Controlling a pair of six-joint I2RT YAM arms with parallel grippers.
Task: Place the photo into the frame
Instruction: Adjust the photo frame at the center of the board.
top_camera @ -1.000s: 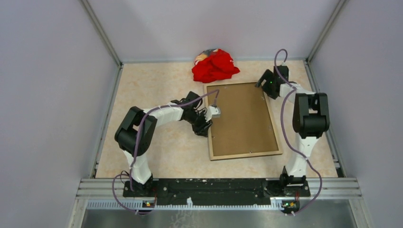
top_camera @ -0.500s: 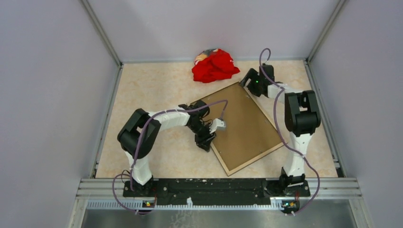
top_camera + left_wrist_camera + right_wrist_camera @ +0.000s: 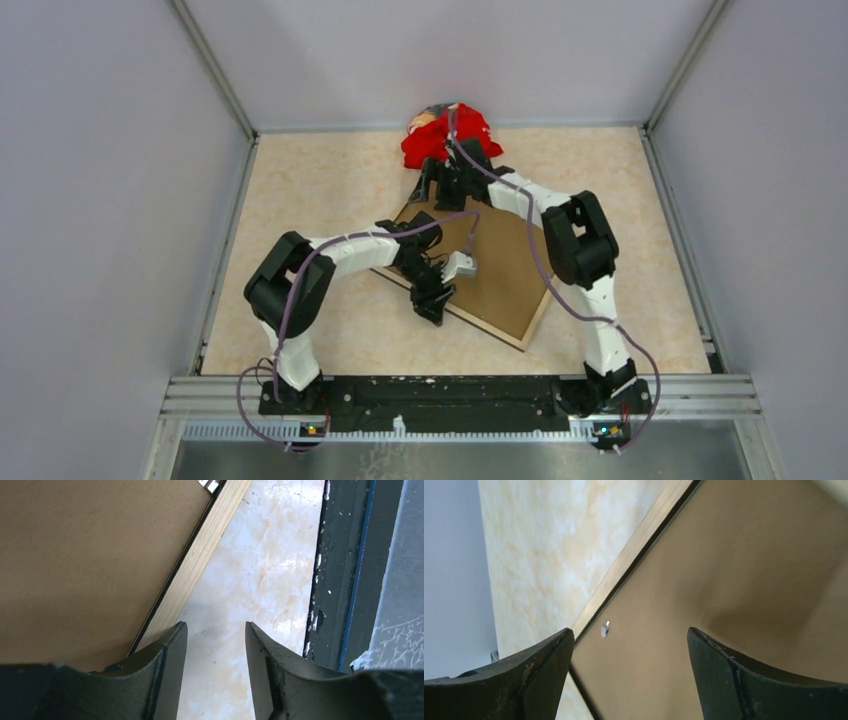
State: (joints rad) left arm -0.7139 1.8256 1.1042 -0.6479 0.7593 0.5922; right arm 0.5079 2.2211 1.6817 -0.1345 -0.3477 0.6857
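frame (image 3: 194, 562): flat on table (image 3: 320, 190), pale back up, lying diagonal, brown backing board (image 3: 500, 265) inside it
left gripper (image 3: 215, 625): at frame's near-left edge, fingers narrowly apart, nothing between them
right gripper (image 3: 629, 632): over frame's far corner, fingers wide, holding nothing
red cloth (image 3: 420, 148): just past frame's far corner

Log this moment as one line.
frame: back up, diagonal | left hand: open, at near edge | right hand: open, over far corner | photo: not seen
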